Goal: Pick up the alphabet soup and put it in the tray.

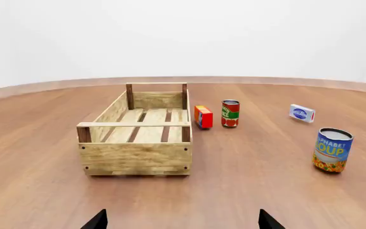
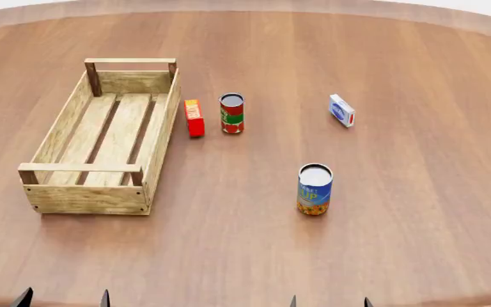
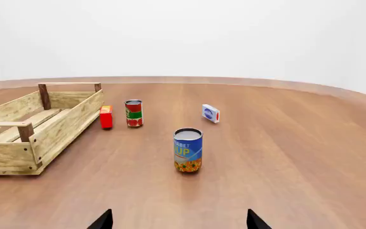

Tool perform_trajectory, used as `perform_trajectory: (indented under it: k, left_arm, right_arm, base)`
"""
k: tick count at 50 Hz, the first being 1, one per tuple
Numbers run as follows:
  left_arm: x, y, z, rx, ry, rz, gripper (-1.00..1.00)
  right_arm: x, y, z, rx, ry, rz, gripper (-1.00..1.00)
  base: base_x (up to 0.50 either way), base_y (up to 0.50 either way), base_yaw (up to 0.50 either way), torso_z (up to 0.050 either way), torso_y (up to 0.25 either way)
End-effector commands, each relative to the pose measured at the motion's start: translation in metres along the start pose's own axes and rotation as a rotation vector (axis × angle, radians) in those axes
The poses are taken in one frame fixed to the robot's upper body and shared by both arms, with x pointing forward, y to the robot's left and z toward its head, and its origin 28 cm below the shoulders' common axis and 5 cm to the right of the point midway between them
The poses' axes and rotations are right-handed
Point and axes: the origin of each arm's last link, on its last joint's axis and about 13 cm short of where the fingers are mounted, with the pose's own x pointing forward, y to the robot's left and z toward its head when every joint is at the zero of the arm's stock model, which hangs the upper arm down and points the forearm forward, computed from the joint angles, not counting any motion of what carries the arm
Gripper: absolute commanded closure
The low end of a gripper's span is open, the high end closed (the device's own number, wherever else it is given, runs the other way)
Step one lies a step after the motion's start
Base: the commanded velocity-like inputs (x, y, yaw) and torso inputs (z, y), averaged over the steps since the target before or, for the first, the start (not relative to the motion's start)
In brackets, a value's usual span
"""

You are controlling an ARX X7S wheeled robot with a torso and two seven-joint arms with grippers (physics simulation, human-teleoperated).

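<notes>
The alphabet soup point(image 2: 314, 189) is a small can with a blue and yellow-orange label and a pale top. It stands upright on the wooden table, right of the tray; it also shows in the right wrist view point(image 3: 188, 150) and the left wrist view point(image 1: 332, 150). The tray point(image 2: 102, 141) is a long light-wood crate with slatted bottom, empty, at the left point(image 1: 136, 131) point(image 3: 24, 126). My left gripper point(image 2: 62, 299) and right gripper point(image 2: 328, 302) are both open and empty at the table's near edge, far from the can. Only their dark fingertips point(image 1: 96, 221) point(image 3: 102, 221) show.
A red and green can point(image 2: 232, 113) stands just right of the tray's far end, with a small red box point(image 2: 194, 118) between them. A white and blue box point(image 2: 342, 110) lies farther right. The table's rim point(image 2: 245, 5) curves along the back.
</notes>
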Motion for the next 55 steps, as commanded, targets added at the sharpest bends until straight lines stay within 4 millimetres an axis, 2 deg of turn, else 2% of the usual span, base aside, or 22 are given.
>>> perform_trajectory:
  k: [1, 11, 24, 55]
  left_arm:
    - [0.0004, 0.0, -0.0002, -0.001, 0.003, -0.009, -1.0]
    - [-0.0003, -0.0003, 0.0002, -0.008, 0.008, -0.017, -1.0]
    - [-0.0017, -0.0011, 0.0, 0.002, 0.008, -0.024, -1.0]
    - [0.0001, -0.0018, -0.002, 0.024, 0.01, -0.032, -1.0]
  right_arm:
    - [0.0015, 0.0, -0.0014, -0.006, 0.011, -0.021, -1.0]
    - [0.0005, 0.0015, -0.002, -0.04, -0.009, -0.006, -1.0]
    - [-0.0009, 0.0021, -0.0018, -0.035, -0.02, 0.008, -1.0]
    - [0.0004, 0.0022, -0.0025, -0.023, -0.025, 0.021, -1.0]
  base:
    - [0.0, 0.0, 0.0, 0.0, 0.0]
    - [0.0, 0.05, 0.0, 0.0, 0.0]
    - [0.11, 0.31, 0.0, 0.0, 0.0]
    - [0.35, 0.29, 0.0, 0.0, 0.0]
